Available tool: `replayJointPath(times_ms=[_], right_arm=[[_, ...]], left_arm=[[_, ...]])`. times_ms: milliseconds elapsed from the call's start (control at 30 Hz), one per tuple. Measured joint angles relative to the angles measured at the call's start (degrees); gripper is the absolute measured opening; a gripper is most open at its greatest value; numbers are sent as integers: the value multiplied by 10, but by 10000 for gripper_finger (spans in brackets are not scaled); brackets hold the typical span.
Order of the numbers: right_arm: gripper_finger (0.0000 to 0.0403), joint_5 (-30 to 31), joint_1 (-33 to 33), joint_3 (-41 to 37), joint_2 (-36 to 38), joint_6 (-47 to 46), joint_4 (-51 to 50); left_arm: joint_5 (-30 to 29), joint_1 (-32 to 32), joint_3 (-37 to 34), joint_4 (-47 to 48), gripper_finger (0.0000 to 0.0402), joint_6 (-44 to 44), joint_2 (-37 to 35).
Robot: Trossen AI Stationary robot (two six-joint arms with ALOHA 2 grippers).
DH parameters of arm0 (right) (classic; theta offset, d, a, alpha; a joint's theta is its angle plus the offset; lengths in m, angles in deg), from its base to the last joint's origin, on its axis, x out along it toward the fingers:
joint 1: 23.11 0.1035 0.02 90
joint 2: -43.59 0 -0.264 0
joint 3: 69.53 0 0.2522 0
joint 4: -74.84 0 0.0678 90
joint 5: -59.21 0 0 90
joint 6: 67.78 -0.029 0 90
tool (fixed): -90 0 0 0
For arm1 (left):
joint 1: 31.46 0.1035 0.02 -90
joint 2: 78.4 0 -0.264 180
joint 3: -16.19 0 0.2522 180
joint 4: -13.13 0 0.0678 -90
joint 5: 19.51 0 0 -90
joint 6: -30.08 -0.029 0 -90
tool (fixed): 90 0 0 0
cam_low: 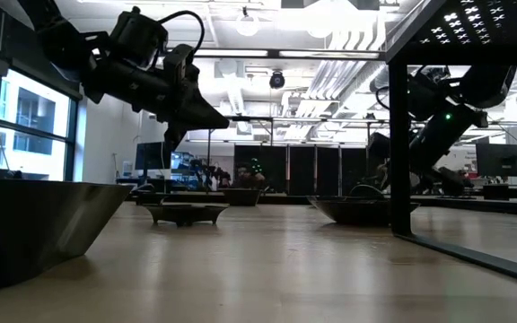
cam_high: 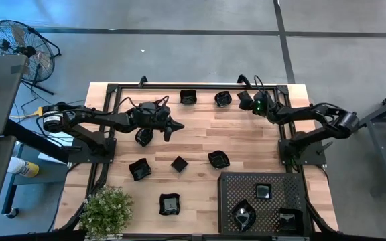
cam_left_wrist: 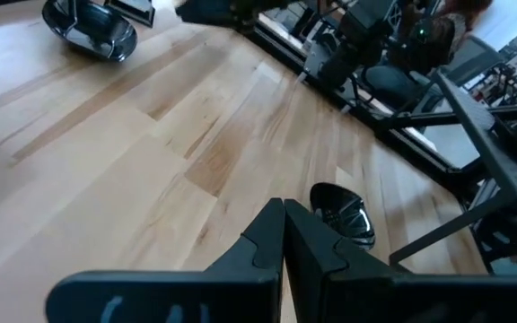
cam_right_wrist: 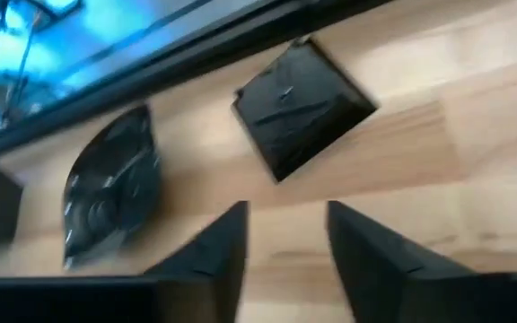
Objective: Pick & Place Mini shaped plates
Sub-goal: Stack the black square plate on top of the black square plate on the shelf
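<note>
The left end effector (cam_high: 177,125) hangs over the middle of the worktop (cam_high: 200,130), left of centre in the high view. Its two fingers are pressed together and hold nothing. The mini shaped plates (cam_high: 179,163) are spread all over the wood. One sits under the left arm, three lie in a row across the middle, one is low down by the plant (cam_high: 106,211), and a few are along the top edge.

At the lower right, the black tray (cam_high: 267,209) with holes already has three plates in it.

The right end effector (cam_high: 245,102) is at the top right, low over the plates there. Its fingers are apart, with bare wood between them. In the right wrist view a square plate (cam_right_wrist: 303,106) and a roundish one (cam_right_wrist: 113,196) lie just ahead of it.

The plates look hard, shiny and light. They could slip or chip. I think pinching a thin rim is best, one finger inside and one outside.

The plates by the top edge sit close together and close to the black frame, so a finger could bump a neighbour.
</note>
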Motion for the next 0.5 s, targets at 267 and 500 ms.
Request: replayJointPath(times_ms=[267, 500], right_arm=[[17, -18, 116, 0, 146, -7, -183], [3, 14, 256, 56, 320, -74, -380]], left_arm=[[-1, 0, 0, -1, 1, 14, 0], [-1, 0, 0, 0, 1, 14, 0]])
